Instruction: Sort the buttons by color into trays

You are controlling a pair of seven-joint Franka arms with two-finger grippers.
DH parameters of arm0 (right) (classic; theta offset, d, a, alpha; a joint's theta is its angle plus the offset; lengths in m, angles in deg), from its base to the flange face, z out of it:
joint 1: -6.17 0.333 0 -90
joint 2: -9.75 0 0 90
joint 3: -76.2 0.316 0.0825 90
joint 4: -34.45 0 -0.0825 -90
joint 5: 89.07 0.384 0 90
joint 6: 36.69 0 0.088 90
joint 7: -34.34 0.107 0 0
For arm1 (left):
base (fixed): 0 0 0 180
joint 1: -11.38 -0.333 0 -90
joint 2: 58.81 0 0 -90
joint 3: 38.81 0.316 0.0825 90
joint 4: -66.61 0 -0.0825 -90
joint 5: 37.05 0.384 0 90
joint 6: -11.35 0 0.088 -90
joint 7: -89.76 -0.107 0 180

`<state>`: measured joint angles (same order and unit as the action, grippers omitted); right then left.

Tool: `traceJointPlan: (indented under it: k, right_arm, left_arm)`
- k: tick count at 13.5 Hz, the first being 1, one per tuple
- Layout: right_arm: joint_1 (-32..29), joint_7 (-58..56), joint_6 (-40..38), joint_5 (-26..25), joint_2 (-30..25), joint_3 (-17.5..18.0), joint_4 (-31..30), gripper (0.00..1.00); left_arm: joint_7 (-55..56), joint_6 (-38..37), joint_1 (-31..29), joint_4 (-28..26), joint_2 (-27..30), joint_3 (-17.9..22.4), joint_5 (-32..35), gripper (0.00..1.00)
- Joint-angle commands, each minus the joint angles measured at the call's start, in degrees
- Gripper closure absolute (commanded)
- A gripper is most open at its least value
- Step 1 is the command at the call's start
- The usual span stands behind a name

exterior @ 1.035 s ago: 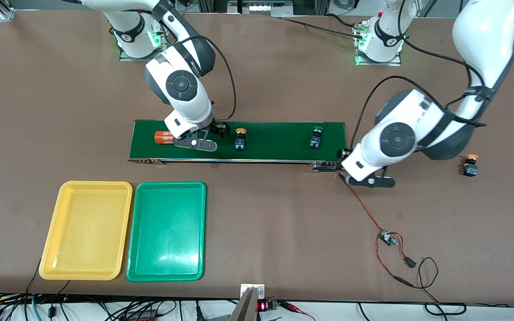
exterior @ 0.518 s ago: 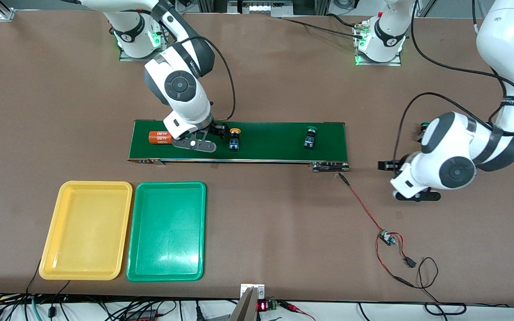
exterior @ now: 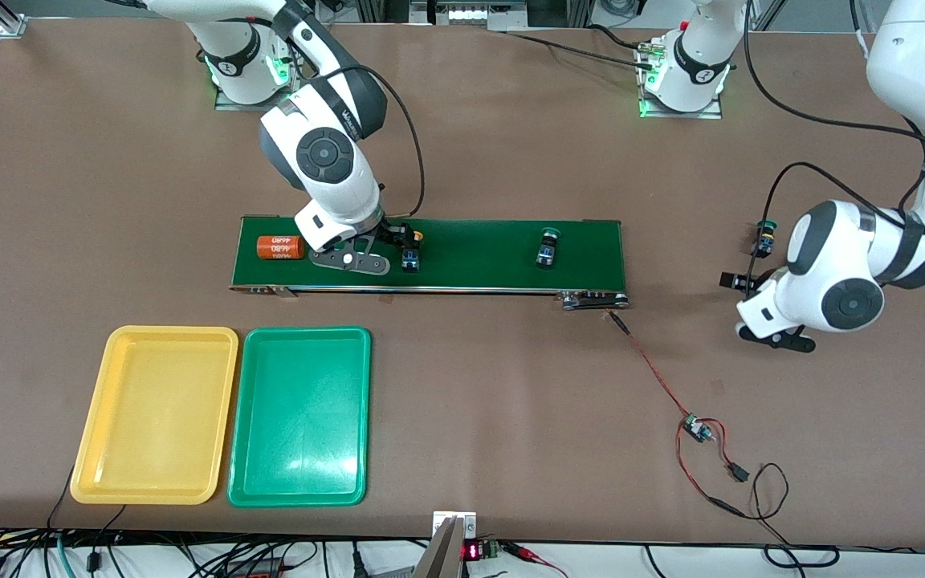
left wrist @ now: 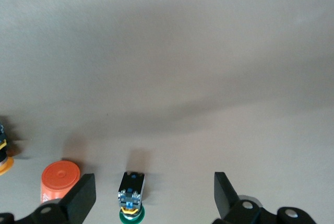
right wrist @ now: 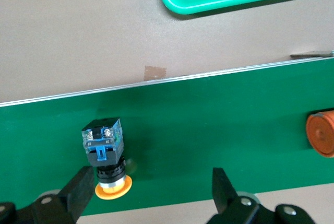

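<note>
A yellow-capped button (exterior: 410,255) (right wrist: 104,156) lies on its side on the dark green belt (exterior: 478,255). My right gripper (exterior: 402,241) (right wrist: 151,190) hangs open over it, the cap close to one finger. A green-capped button (exterior: 547,247) lies farther along the belt toward the left arm's end. Another green-capped button (exterior: 765,238) (left wrist: 130,192) lies on the bare table off that belt end, under my open left gripper (exterior: 747,269) (left wrist: 154,200) and between its fingers. The yellow tray (exterior: 156,413) and the green tray (exterior: 299,416) sit side by side, nearer the camera than the belt.
An orange cylinder (exterior: 280,247) (right wrist: 321,132) lies on the belt at the right arm's end. A second orange cylinder (left wrist: 60,179) stands by the left gripper, with a yellow cap's edge (left wrist: 4,156) past it. Red wires and a small board (exterior: 699,429) trail from the belt's end.
The cylinder and both buttons on the belt have slid toward the right arm's end. My left arm swung off the belt's end to above the green-capped button on the table. The right arm held still.
</note>
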<state>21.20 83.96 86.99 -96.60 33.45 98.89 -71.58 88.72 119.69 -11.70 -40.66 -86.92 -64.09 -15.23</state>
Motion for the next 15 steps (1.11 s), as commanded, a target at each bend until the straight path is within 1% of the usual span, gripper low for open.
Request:
traceJointPlan:
  k: [1, 3, 5, 8, 12, 14, 15]
  right_arm:
    - [0.35, 1.09, 2.79, -0.91, 3.54, 0.07, 1.17, 0.00]
    - [0.44, 1.09, 5.07, -0.91, 4.95, -0.28, 1.26, 0.00]
    - [0.53, 1.09, 5.87, -1.00, 5.74, -0.28, 1.26, 0.00]
    - [0.35, 1.09, 5.96, -1.79, 6.53, -0.28, 1.26, 0.00]
    - [0.09, 1.09, 6.84, -2.14, 7.41, -0.28, 1.35, 0.00]
    - [-0.35, 0.57, 7.10, -2.23, 8.12, -0.37, 1.35, 0.20]
    - [-0.27, 0.39, 7.54, -2.75, 8.21, -0.98, 1.35, 0.35]
  left_arm:
    - [-5.01, 5.90, 1.20, -11.53, 9.64, 3.64, -2.04, 0.00]
    - [-9.39, 9.94, 2.25, -16.28, 11.49, 6.89, -8.42, 0.00]
    - [-14.05, 13.46, 2.35, -19.37, 11.85, 8.92, -11.96, 0.00]
    - [-17.41, 16.28, 2.26, -22.01, 12.11, 10.94, -12.42, 0.00]
    - [-20.14, 17.34, 1.56, -22.02, 11.94, 12.35, -12.42, 0.00]
    - [-20.14, 17.78, -0.02, -22.02, 11.32, 12.36, -12.42, 0.00]
    - [-20.14, 18.30, -0.55, -22.02, 10.97, 12.36, -12.42, 0.00]
